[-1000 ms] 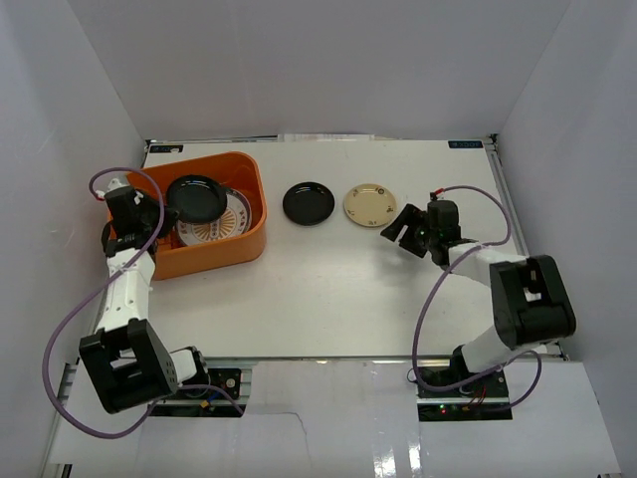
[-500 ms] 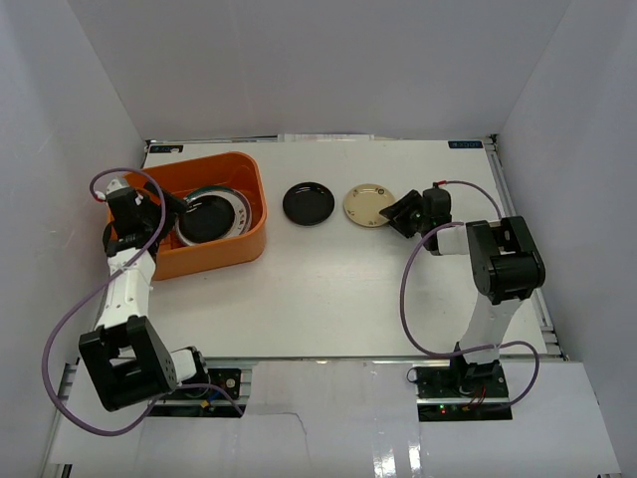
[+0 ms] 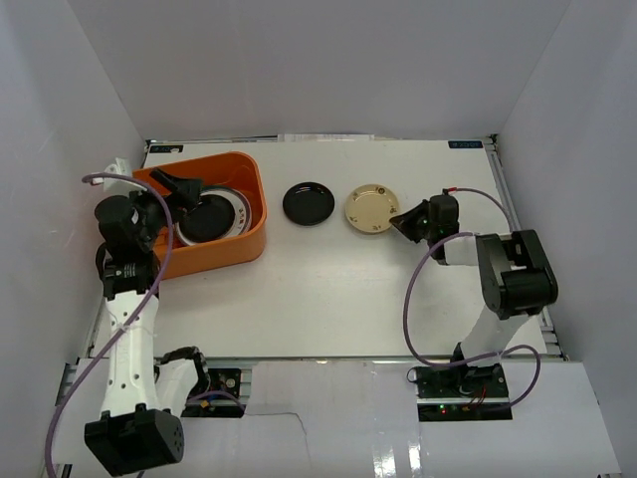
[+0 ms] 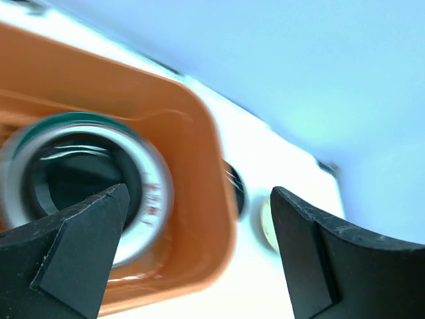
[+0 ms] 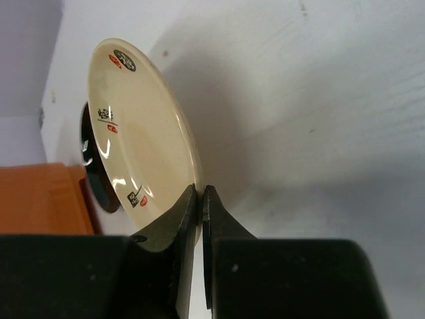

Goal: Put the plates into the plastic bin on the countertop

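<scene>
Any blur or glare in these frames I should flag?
Left wrist: the plastic bin and its plates are smeared, fingers sharper. Right wrist: sharp, small glints on the cream plate, soft shadow on the countertop. Top external: crisp, evenly lit.

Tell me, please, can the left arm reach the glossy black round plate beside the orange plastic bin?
Probably yes: the open left claw holds nothing, the black plate lies uncovered, only the bin's wall stands between.

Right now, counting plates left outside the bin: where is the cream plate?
Top view: the cream plate lies right of centre on the countertop, between the black plate and right gripper.
</scene>
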`<state>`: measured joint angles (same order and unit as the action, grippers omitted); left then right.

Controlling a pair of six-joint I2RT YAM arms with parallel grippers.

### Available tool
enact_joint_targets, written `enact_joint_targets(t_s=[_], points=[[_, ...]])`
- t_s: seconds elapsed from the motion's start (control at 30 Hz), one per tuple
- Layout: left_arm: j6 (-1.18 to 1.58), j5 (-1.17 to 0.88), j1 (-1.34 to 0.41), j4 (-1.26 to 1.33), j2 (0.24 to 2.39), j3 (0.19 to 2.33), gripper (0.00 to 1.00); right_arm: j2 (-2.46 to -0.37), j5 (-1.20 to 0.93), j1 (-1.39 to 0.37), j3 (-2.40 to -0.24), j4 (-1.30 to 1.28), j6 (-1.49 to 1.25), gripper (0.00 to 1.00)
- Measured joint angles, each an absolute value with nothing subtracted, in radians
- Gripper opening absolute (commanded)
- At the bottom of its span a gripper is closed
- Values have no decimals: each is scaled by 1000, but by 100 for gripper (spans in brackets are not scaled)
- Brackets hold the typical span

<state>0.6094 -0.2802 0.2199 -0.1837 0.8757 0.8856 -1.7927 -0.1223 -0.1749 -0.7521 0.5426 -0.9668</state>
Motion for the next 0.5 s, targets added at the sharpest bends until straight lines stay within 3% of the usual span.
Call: enact_joint_targets(t_s=[0.23,0.5], points=[[590,-482,-79,-181,921,899,96,-1391,-207,-179,-597,553,-913,8],[564,-450,-462,-180,1084,965,93,-1216,-347,-353,-595,513,-842,8]])
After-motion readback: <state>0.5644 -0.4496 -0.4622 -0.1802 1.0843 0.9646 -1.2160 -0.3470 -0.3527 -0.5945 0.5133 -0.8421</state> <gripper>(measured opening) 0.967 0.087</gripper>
